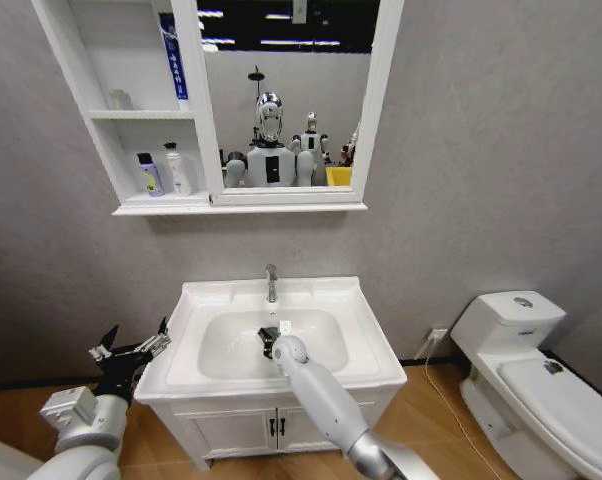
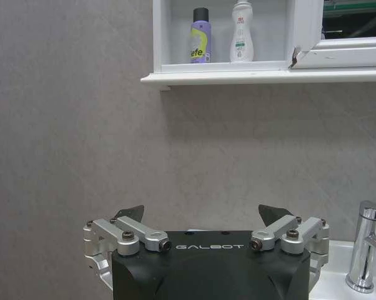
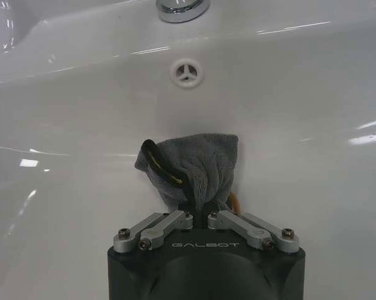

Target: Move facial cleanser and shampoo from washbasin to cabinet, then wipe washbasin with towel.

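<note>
Right gripper (image 3: 199, 215) clamps the towel (image 3: 194, 165) inside the washbasin (image 1: 366, 330) bowl, drain at 12 o'clock of it. Wiping step; both bottles sit on the cabinet (image 1: 131, 115) shelf. Next: likely sweeping strokes. Towel dark grey, bunched, yellow-green edge. Left gripper (image 1: 131, 348) spread wide, idle at the basin's 9 o'clock.

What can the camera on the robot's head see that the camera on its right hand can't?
The head view alone shows the cabinet with two bottles on its lowest shelf, the toilet, and the left tool open beside the washbasin. The right wrist view alone shows the grey cloth's folds and yellow-green edge close up, plus the overflow hole. Both show the right tool shut on the towel inside the washbasin bowl.
</note>
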{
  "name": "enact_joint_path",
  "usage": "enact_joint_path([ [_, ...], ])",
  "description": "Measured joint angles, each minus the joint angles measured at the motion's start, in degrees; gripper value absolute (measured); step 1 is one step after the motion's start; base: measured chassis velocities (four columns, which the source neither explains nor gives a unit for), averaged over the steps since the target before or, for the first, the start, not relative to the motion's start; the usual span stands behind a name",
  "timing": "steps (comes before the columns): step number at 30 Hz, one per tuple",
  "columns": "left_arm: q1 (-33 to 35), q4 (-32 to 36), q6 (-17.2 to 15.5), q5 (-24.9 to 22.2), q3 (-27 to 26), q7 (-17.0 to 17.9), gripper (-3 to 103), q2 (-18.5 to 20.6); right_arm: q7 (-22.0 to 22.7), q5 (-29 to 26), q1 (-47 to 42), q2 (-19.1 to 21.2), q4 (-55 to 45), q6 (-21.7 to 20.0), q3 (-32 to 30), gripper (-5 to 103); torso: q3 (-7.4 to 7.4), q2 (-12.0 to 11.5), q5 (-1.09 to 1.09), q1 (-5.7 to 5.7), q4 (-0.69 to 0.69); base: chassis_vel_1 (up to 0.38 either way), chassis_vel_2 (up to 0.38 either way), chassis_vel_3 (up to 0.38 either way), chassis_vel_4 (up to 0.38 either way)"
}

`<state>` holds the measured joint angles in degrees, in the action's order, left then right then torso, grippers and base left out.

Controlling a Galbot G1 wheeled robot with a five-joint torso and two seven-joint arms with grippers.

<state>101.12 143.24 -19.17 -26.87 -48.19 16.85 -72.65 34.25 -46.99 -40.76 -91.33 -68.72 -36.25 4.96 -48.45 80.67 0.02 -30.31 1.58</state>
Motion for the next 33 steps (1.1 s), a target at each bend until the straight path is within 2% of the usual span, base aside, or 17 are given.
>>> enact_joint_path([
  [11, 0.0, 0.0, 0.0, 0.0, 0.0, 0.0, 100, 0.0, 1.26, -1.27, -2.81, 5.65, -5.43, -0.27, -1.31, 5, 0.0, 0.0, 0.0, 0.0, 0.01, 0.0, 0.0, 0.0, 0.0],
  [17, 0.0, 0.0, 0.0, 0.0, 0.0, 0.0, 100, 0.0, 1.33, -1.48, -3.15, 6.85, -6.48, -0.33, -1.37, 5, 0.0, 0.0, 0.0, 0.0, 0.01, 0.0, 0.0, 0.0, 0.0],
  [22, 0.0, 0.0, 0.0, 0.0, 0.0, 0.0, 100, 0.0, 0.98, -1.32, -2.69, 5.66, -5.29, -0.33, -1.11, 5, 0.0, 0.0, 0.0, 0.0, 0.01, 0.0, 0.0, 0.0, 0.0],
  [28, 0.0, 0.0, 0.01, 0.0, 0.0, 0.0, 100, 0.0, -0.35, 0.05, -0.94, 0.91, -0.67, 0.29, -1.03, 5, 0.0, -0.01, -0.02, 0.0, 0.0, 0.0, 0.0, 0.0, 0.0],
  [33, 0.0, 0.0, 0.01, 0.0, 0.0, 0.0, 100, 0.0, -1.23, 0.69, 0.03, -0.81, 1.24, 0.94, -0.89, 5, 0.0, -0.01, -0.01, 0.0, -0.02, 0.0, 0.0, 0.0, 0.0],
])
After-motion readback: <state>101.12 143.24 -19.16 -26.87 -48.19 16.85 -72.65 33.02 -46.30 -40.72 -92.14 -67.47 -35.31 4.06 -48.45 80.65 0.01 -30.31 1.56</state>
